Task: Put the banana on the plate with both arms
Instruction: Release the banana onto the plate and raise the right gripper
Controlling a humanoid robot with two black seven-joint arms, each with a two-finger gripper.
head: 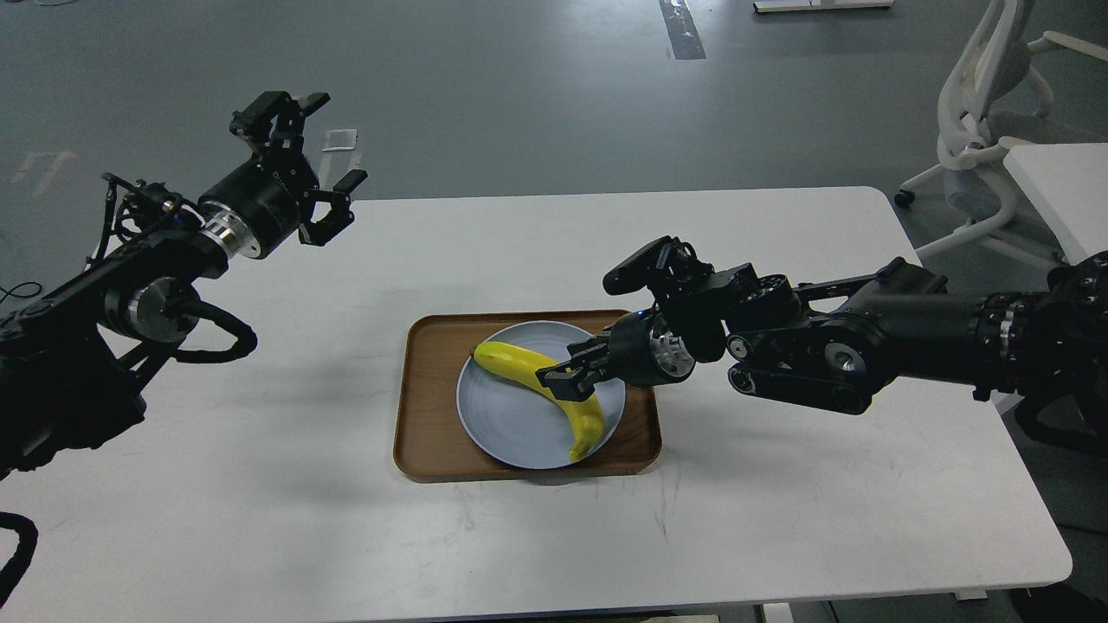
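1. Head view, centre: the banana (530,372) lies across the plate (498,415), which sits in a brown wooden tray (424,415) on the white table (779,536).
2. Head view, right: the right gripper (567,378) sits at the banana's middle, fingers over the fruit; whether they clamp it cannot be told, since the contact is hidden.
3. Head view, left: the left gripper (316,164) hangs well apart from the tray, fingers spread wide, holding nothing. Both arms are cut off at the frame edges.
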